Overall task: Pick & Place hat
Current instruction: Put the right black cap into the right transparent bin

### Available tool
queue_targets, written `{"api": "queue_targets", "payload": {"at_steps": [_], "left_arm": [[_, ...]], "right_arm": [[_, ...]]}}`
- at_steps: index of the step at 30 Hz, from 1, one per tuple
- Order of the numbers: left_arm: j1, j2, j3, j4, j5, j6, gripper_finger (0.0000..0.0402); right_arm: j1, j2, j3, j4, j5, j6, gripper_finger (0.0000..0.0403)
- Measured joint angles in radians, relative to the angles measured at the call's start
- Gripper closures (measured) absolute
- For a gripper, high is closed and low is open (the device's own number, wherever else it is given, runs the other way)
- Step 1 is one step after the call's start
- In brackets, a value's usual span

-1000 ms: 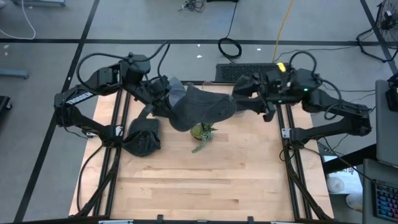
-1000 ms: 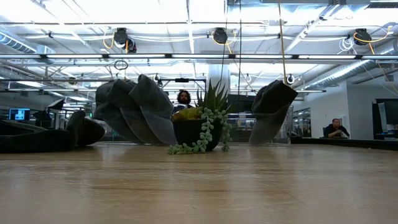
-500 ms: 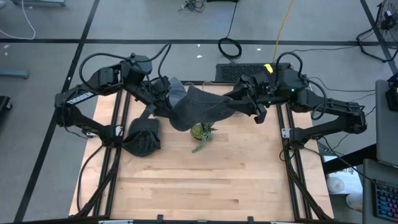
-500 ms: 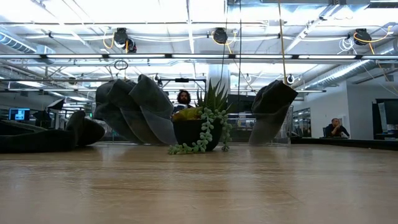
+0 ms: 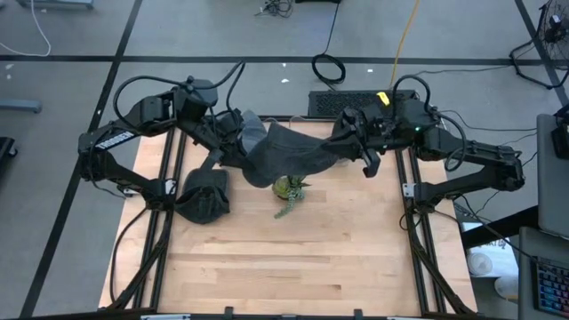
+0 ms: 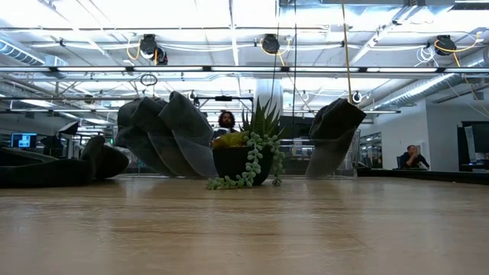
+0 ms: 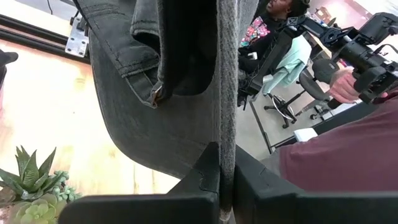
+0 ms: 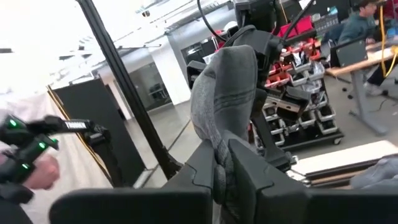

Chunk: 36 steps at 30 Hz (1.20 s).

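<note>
A dark grey cloth hat (image 5: 284, 151) hangs spread between my two grippers over the far part of the table. My left gripper (image 5: 236, 133) is shut on its left end and my right gripper (image 5: 340, 142) on its right end. In the low view two other hats stand left and right behind a potted succulent (image 6: 248, 156); the held hat is above the view. The held cloth does not reach the table. The left wrist view shows the hat (image 7: 168, 74) with a strap and buckle (image 7: 155, 93). My left gripper (image 7: 227, 180) pinches a thin edge of the hat (image 7: 227, 124) between its two fingers; the cloth stands edge-on between them and spreads out beyond. My right gripper (image 8: 222, 168) pinches a bunched fold of the hat (image 8: 225, 118), which rises thick and rounded past the fingertips; it comes at the hat from the table's right side.
The succulent pot (image 5: 289, 189) stands on the table just below and in front of the hanging hat. Another dark hat (image 5: 203, 196) lies by the left rail. A keyboard (image 5: 342, 100) sits beyond the far edge. Bare wood (image 5: 293, 258) fills the near half.
My right gripper has moved toward the table's left, onto the hat's right end, and has taken hold of it. The hat and my left gripper have kept still.
</note>
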<state>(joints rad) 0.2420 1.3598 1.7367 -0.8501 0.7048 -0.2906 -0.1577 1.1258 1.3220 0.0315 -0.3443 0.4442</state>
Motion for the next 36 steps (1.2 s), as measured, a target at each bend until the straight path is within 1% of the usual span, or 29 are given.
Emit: {"api": "queue_targets", "payload": {"at_steps": [2,5,10,14,17,20,22,28,36], "left_arm": [[0.0,0.0,0.0,0.0,0.001,0.002,0.038],[0.008,-0.002,0.0,-0.011,-0.001,0.02,0.0345],[0.054,-0.01,0.0,-0.109,-0.017,0.049,0.0296],[0.095,-0.015,0.0,-0.238,-0.112,0.053,0.0273],[0.124,-0.015,0.0,-0.338,-0.173,0.054,0.0264],[0.14,-0.015,0.0,-0.393,-0.182,0.053,0.0258],[0.141,-0.015,0.0,-0.39,-0.182,0.053,0.0258],[0.141,-0.023,0.0,-0.339,-0.182,0.053,0.0257],[0.141,-0.022,0.0,-0.327,-0.18,0.051,0.0256]], "right_arm": [[0.0,-0.008,0.0,-0.001,0.002,0.044,0.039],[0.0,-0.034,0.0,-0.006,0.031,0.088,0.039],[0.0,-0.076,0.0,-0.032,0.057,0.098,0.039],[0.001,-0.116,0.0,-0.072,0.114,0.141,0.039],[0.001,-0.145,0.0,-0.141,0.209,0.204,0.039],[0.001,-0.159,0.0,-0.176,0.292,0.217,0.039],[0.0,-0.162,0.0,-0.172,0.323,0.176,0.039],[-0.014,-0.139,0.0,-0.172,0.461,0.022,0.039],[-0.074,-0.06,0.0,-0.179,0.688,-0.06,0.039]]}}
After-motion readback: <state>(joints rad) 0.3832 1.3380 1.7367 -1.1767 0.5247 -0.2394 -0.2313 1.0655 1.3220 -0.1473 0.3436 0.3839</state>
